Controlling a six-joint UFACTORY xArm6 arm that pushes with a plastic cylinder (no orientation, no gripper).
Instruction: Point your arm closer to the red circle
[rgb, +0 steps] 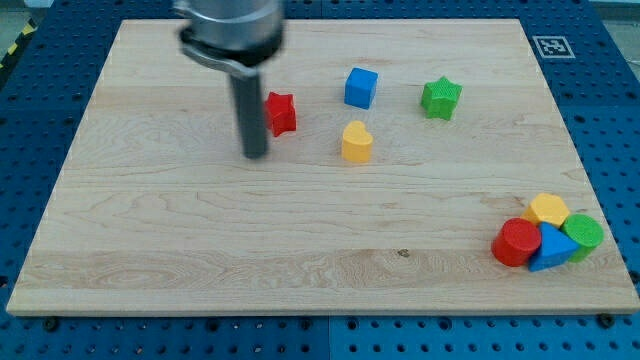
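My tip (256, 154) sits on the counter (150, 250) just left of the red star (281, 113). No claw here, only a bare rod holding nothing. The red circle (517, 242) is well away at the view's lower right, packed against the blue triangle (549, 247), yellow block (548, 209) and green block (583, 232). Risk: arriving too fast would scatter that cluster, and the yellow heart (356, 141) lies near my path.

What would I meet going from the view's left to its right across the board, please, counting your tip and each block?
My tip → red star → yellow heart and blue cube, overlapping in x → green star → red circle → yellow block and blue triangle, overlapping → green circle.
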